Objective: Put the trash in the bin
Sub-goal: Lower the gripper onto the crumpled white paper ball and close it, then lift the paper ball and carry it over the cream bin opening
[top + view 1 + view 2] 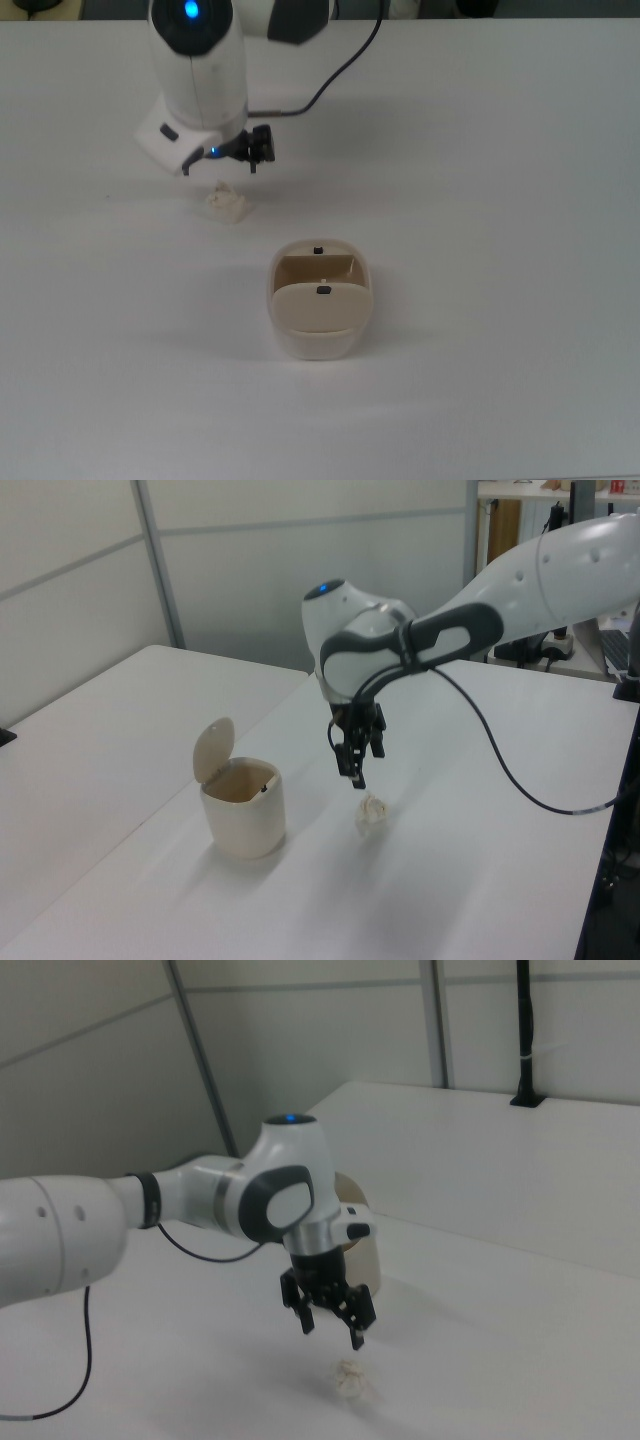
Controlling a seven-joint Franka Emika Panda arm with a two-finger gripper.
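The claw (331, 1327) (fingers spread) hangs just above the trash (350, 1377).

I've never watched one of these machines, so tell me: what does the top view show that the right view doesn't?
Only the top view shows the bin clearly, from above: its opening and two dark buttons. Its wrist hides neither fingertip. Only the right view shows the gripper side-on, fingers spread, hanging above the trash without touching it; there the arm mostly hides the bin. Both show the white table and the paper wad.
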